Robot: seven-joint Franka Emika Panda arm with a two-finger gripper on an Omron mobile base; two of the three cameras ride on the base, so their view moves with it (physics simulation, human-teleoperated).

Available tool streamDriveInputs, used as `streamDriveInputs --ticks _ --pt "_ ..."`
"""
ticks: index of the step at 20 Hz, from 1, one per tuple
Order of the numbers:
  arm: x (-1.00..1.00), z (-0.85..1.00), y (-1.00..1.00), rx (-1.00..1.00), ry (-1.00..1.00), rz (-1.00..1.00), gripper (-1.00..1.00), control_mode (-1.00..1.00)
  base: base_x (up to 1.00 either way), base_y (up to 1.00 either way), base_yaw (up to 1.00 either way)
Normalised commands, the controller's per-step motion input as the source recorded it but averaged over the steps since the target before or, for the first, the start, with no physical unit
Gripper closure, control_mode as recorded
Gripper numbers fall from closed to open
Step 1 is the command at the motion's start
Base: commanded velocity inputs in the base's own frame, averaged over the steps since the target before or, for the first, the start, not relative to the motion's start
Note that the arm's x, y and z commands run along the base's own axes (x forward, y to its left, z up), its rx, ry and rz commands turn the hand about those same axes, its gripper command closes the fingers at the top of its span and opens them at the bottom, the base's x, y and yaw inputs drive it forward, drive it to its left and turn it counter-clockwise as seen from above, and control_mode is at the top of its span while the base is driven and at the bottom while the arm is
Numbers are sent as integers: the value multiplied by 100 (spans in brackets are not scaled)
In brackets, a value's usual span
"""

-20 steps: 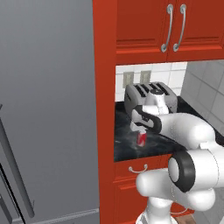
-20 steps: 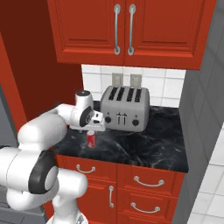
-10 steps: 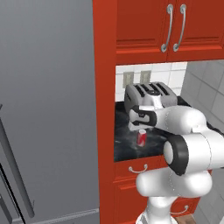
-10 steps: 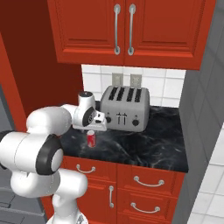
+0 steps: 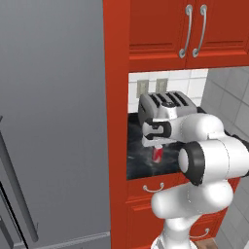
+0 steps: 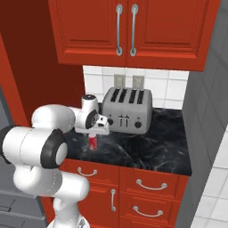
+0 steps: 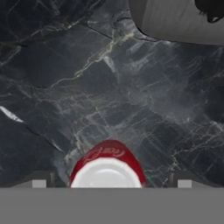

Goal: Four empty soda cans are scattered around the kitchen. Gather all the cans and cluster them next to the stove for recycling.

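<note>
Standing upright on the black marbled countertop (image 6: 147, 151) just in front of the toaster (image 6: 127, 109), the red soda can (image 6: 92, 142) sits directly under the gripper (image 6: 93, 132), whose fingers are spread wide, so it should drop straight down, keep centred, then close.

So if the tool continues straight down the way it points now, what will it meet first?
Most likely the red soda can: it stands upright on the black countertop directly under the open tool, between its fingertips. How much gap remains above the can is hard to judge.
</note>
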Motion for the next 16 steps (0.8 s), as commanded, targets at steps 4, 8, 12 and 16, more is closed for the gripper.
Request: streamDriveInputs --ticks 4,8,12,16 --pt "1 -27 0 0 1 0 -100 -100 0 0 0" --pt "0 -20 0 0 2 0 -100 -100 0 0 0" --pt "0 -13 0 0 3 0 -100 -100 0 0 0" --pt "0 -10 0 0 4 0 100 -100 0 0 0"
